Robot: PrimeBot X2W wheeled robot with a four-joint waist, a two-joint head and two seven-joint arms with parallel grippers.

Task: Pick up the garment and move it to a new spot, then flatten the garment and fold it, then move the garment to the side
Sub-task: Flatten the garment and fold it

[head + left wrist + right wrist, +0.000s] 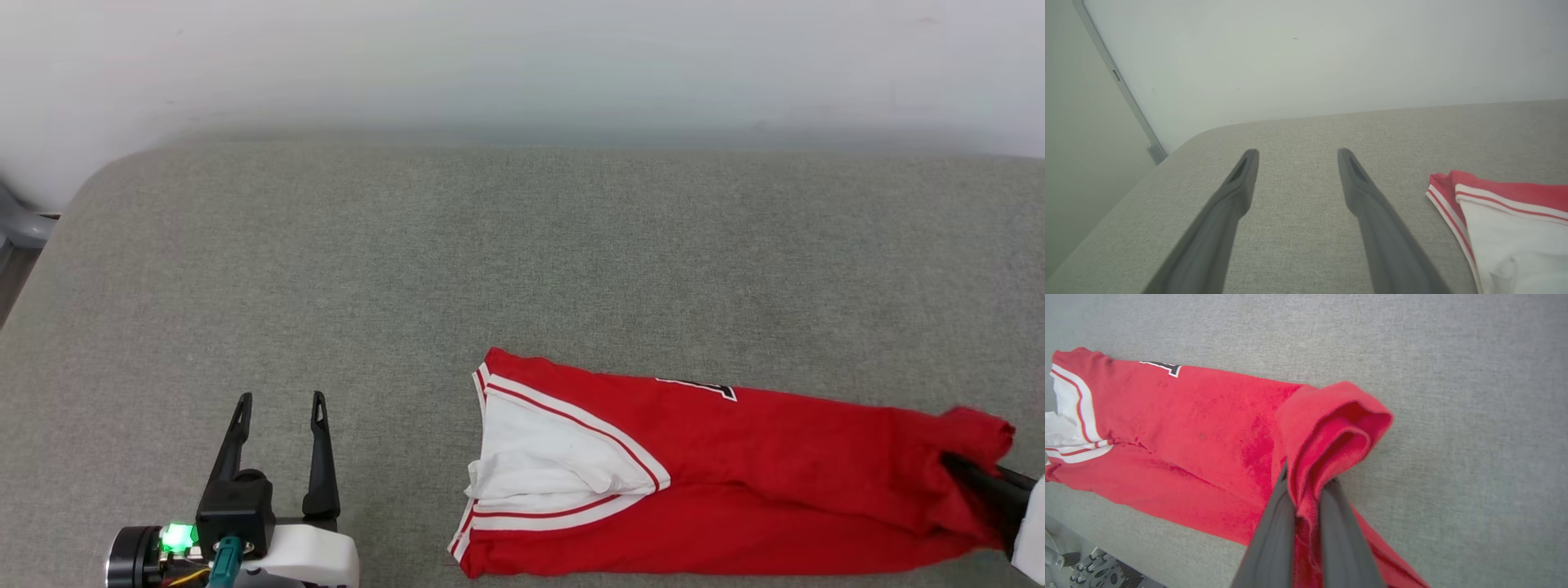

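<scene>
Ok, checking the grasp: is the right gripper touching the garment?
Touching. The right wrist view shows the right gripper pinching a red fold of the garment.

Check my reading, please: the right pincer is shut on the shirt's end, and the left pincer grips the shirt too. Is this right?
Not quite. The left pincer is open and holds nothing, away from the shirt, as the left wrist view shows. The right pincer is indeed shut on the shirt's end.

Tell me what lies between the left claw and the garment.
Only bare grey upholstery. In the head view the open left claw stands to the left of the garment, with plain upholstery between; the left wrist view shows the same.
</scene>
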